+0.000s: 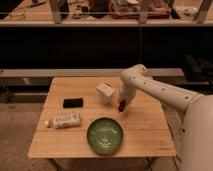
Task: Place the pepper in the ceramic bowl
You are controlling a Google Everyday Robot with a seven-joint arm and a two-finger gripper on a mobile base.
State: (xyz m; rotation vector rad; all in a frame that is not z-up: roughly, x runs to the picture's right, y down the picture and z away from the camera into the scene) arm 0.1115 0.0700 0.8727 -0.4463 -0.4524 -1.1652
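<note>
The green ceramic bowl (pixel 105 135) sits on the wooden table (pixel 145 132) near its front edge, and nothing lies in it. My gripper (pixel 121 106) points down at the table just right of the white carton (pixel 105 92), behind and to the right of the bowl. A small dark shape shows at the gripper's tip; I cannot tell whether it is the pepper. No pepper shows anywhere else on the table.
A flat black phone-like thing (pixel 73 103) lies at the table's left. A white bottle (pixel 64 120) lies on its side at the front left. Dark shelving (pixel 100 45) runs behind the table.
</note>
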